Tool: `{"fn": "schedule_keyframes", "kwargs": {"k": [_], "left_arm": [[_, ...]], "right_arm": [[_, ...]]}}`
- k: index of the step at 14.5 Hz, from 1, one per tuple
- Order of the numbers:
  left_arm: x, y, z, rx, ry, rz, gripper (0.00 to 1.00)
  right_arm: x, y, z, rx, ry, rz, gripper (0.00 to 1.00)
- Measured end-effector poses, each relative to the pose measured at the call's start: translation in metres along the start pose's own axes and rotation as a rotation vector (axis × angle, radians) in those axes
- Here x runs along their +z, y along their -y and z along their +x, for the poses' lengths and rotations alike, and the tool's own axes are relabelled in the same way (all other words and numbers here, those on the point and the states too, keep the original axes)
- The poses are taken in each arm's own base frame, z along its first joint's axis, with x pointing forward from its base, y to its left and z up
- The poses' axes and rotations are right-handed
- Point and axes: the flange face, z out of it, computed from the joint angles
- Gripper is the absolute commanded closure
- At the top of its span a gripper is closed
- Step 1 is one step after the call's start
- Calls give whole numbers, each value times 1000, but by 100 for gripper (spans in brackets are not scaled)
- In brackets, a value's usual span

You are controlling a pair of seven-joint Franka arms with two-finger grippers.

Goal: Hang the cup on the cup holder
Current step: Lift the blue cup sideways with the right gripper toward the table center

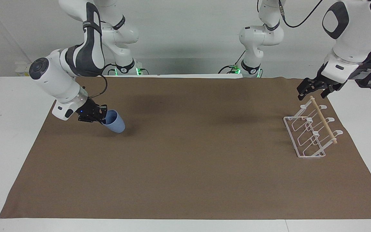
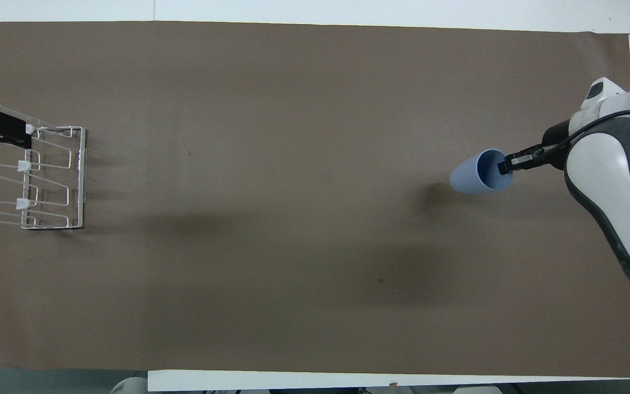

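The pale-blue cup (image 1: 114, 122) hangs tilted, its rim pinched in the right gripper (image 1: 102, 118) jaws. At three o'clock in the facing view, the white wire cup holder (image 1: 311, 132) stands under the left gripper (image 1: 314, 91), jaws wide.

The light-blue cup (image 1: 114, 121) is tilted, lifted just above the brown mat at the right arm's end. The white wire holder (image 1: 311, 132) stands upright at the left arm's end.

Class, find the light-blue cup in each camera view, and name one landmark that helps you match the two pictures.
Facing view: cup at middle left, tilted, held by the right gripper.
Overhead view: cup at middle right.
Shared landmark: the cup holder at the left arm's end.
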Motion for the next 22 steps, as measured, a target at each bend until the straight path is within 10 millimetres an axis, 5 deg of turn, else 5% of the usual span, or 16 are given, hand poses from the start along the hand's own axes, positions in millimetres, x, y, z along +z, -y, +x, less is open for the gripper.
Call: {"fn": "schedule_keyframes", "kwargs": {"k": [10, 13, 15, 19, 22], "left_arm": [[0, 0, 0, 0, 0, 0, 0], [0, -1, 0, 2, 2, 0, 0], [0, -3, -1, 4, 3, 0, 0], [-6, -6, -7, -38, 2, -2, 0], [-4, -37, -13, -206, 8, -68, 0]], "right_arm": [[56, 235, 34, 370, -24, 620, 100], [71, 285, 31, 501, -27, 767, 100], [78, 305, 29, 552, -26, 827, 100], [79, 306, 29, 600, -17, 864, 100], [80, 307, 29, 630, -17, 881, 100]]}}
